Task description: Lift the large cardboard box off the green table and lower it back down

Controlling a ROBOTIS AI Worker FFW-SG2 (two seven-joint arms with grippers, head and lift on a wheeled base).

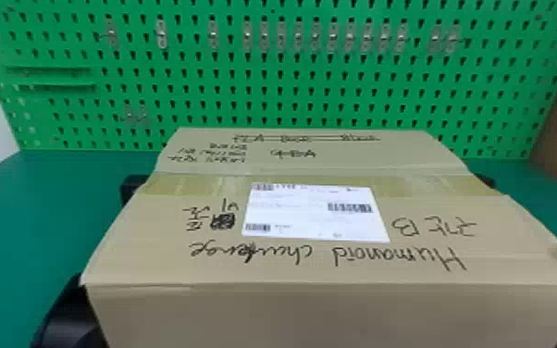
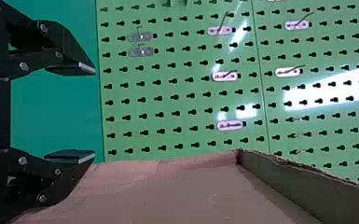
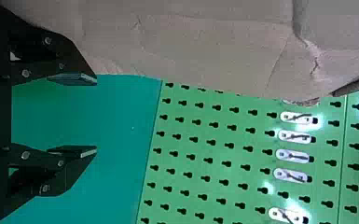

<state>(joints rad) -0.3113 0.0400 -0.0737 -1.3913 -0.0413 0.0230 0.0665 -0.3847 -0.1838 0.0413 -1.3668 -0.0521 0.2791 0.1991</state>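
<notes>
The box (image 1: 328, 314) sits between the left gripper (image 2: 94, 113) and right gripper (image 3: 96, 115), over the table (image 1: 9, 222) (lifted or resting, I can't tell). Both gape wide and empty, presumably because something this broad must be squeezed from left and right, not pinched.

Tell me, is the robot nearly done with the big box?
Done: the left tool and right tool, both open, are at opposite sides of the cardboard box. In hand: probably the lift, but I can't tell if it's off the green table. Left: likely lowering.
</notes>
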